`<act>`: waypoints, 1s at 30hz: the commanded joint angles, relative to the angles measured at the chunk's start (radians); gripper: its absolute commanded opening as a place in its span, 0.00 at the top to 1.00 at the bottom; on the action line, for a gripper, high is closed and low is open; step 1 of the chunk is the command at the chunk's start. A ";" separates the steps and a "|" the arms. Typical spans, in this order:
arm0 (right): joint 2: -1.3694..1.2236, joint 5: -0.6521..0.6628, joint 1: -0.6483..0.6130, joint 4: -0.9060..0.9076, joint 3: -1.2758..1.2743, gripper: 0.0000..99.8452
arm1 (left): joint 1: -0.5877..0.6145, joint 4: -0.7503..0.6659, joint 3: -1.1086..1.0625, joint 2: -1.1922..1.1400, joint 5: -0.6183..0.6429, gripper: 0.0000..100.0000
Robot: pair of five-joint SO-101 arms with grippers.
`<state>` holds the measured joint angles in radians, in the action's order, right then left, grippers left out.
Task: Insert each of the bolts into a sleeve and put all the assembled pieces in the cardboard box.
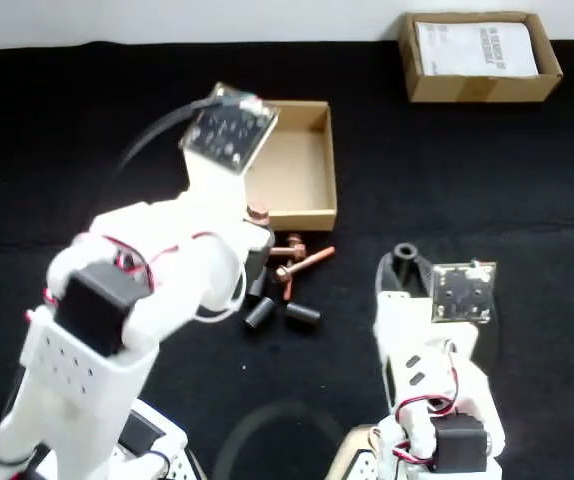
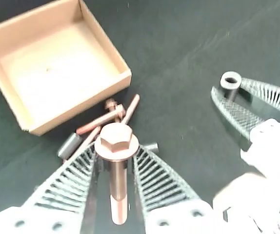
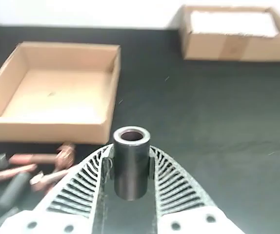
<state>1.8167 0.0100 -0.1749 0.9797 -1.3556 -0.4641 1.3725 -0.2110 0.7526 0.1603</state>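
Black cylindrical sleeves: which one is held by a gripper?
The black cylindrical sleeve clamped upright in the right gripper, bore facing up; the other sleeves lie on their sides on the black table beside the copper-coloured bolts.

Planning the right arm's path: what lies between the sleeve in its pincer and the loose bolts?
Only bare black cloth, from the sleeve in the right pincer to the loose bolts; the high view shows it.

left hand clamps a bolt, right hand a sleeve.
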 commanded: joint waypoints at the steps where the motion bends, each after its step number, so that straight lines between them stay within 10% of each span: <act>1: 0.010 -0.041 -0.085 0.044 0.053 0.99 | 0.007 -0.348 -0.277 0.139 0.008 0.99; 10: -0.028 -0.038 -0.151 0.047 0.053 0.99 | -0.077 -0.881 -0.613 0.171 0.009 0.99; 30: -0.380 -0.044 -0.236 -0.085 0.147 0.99 | -0.130 -0.902 -0.363 -0.062 0.158 0.99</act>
<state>1.4408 -0.0269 -0.3882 0.9168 -1.2405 -0.5808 0.4780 -0.6268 0.6943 0.2969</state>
